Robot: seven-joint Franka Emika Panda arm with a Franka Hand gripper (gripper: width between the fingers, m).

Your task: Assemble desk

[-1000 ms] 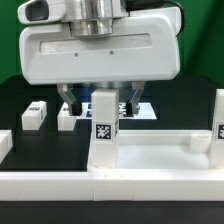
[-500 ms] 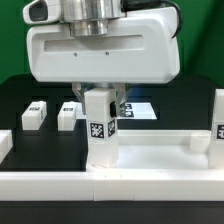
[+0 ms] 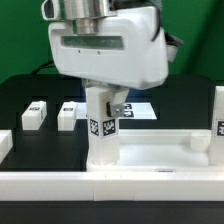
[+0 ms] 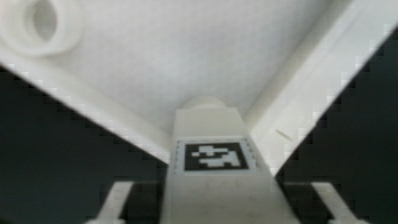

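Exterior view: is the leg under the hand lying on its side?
No, the leg stands upright at the desk top's corner.

Exterior view low, near; wrist view close above, both showing leg [image 3: 103, 140]

Bright, even light bleaches the white desk top [image 3: 160, 148] against the black surface [image 3: 20, 95]; shadows are faint. The wrist view is soft; the desk leg [image 4: 214, 125] blurs.

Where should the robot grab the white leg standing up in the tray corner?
By its upper end, from straight above, pincer pressing two flat sides. The leg stands nearly upright with its foot in the desk top's corner, so only the upper part is free.
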